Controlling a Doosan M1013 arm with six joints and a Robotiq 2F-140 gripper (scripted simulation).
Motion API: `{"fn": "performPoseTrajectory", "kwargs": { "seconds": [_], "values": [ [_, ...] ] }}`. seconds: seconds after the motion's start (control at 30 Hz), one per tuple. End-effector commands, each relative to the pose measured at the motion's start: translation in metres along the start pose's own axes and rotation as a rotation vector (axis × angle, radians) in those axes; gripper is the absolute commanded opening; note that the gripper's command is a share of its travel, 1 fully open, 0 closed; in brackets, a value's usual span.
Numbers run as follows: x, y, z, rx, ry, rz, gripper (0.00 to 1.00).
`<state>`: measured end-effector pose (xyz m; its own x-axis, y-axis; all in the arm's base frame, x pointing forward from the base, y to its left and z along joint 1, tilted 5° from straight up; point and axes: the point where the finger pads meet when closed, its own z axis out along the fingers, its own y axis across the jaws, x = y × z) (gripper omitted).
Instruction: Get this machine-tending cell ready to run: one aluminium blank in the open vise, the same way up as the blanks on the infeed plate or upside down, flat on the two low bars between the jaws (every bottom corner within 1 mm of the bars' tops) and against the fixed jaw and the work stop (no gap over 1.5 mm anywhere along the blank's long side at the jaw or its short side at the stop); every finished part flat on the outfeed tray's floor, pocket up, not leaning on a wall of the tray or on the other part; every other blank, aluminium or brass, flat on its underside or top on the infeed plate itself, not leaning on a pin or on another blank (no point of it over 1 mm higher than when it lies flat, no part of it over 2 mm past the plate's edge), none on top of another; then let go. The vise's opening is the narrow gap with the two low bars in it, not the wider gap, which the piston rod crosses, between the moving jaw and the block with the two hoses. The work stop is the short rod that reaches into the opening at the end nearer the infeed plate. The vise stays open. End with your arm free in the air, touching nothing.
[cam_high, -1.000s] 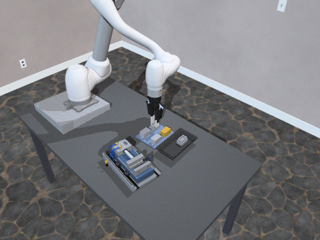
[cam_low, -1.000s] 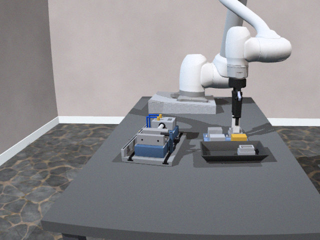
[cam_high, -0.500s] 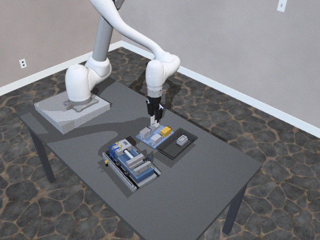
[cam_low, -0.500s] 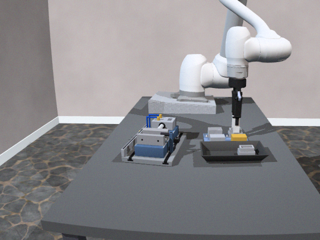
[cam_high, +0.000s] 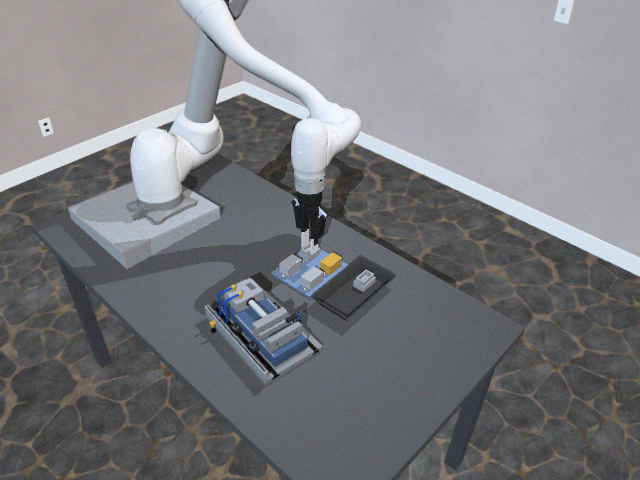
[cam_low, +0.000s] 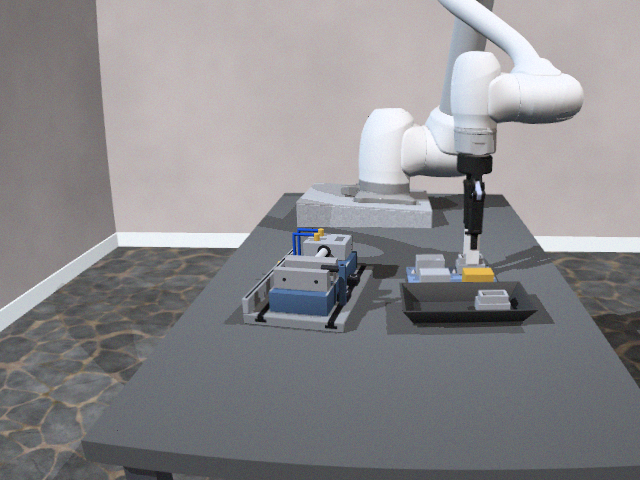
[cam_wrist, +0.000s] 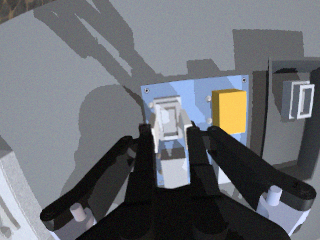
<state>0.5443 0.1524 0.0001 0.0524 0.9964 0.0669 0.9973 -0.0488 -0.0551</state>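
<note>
Vise: the blue vise (cam_high: 289, 351) (cam_low: 302, 300) stands toward the left edge of the table (cam_high: 413, 335) (cam_low: 361, 387) (cam_wrist: 50, 75), seen from the near edge; its jaws stand apart, and the floor of the narrow gap is hidden.
Tray: the dark tray (cam_high: 343, 297) (cam_low: 449, 291) (cam_wrist: 285, 145) lies toward the right edge, well apart from the vise.
Part in tray: one pocketed part (cam_high: 364, 280) (cam_low: 492, 299) (cam_wrist: 299, 100), pocket up, toward the tray's right-edge end.
Plate: the blue plate (cam_high: 295, 281) (cam_low: 409, 273) (cam_wrist: 197, 85) lies just beyond the tray.
Blocks on plate: a yellow block (cam_high: 331, 263) (cam_low: 478, 274) (cam_wrist: 231, 111) and a near grey block (cam_high: 312, 279) (cam_low: 434, 275) on the tray side; a far grey block (cam_high: 290, 265) (cam_low: 429, 261) (cam_wrist: 175, 172) behind.
Gripper: the gripper (cam_high: 310, 246) (cam_low: 471, 255) (cam_wrist: 169, 119) points down, closed on a second pocketed part (cam_high: 310, 253) (cam_low: 461, 266) (cam_wrist: 171, 119).
Held part: pocket up, at the plate's far corner toward the right edge; whether it touches the plate, I cannot tell.
Arm base: on a pale slab (cam_high: 103, 232) (cam_low: 361, 215) by the far edge.
</note>
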Motion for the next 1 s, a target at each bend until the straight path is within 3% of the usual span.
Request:
{"fn": "performPoseTrajectory", "kwargs": {
  "seconds": [0.0,0.43,0.77,0.97],
  "values": [
    [0.0,0.0,-0.005,0.0,0.0,0.0,0.0],
    [0.0,0.0,-0.044,0.0,0.0,0.0,0.0],
    [0.0,0.0,-0.091,0.0,0.0,0.0,0.0],
    [0.0,0.0,-0.107,0.0,0.0,0.0,0.0]
  ]
}}
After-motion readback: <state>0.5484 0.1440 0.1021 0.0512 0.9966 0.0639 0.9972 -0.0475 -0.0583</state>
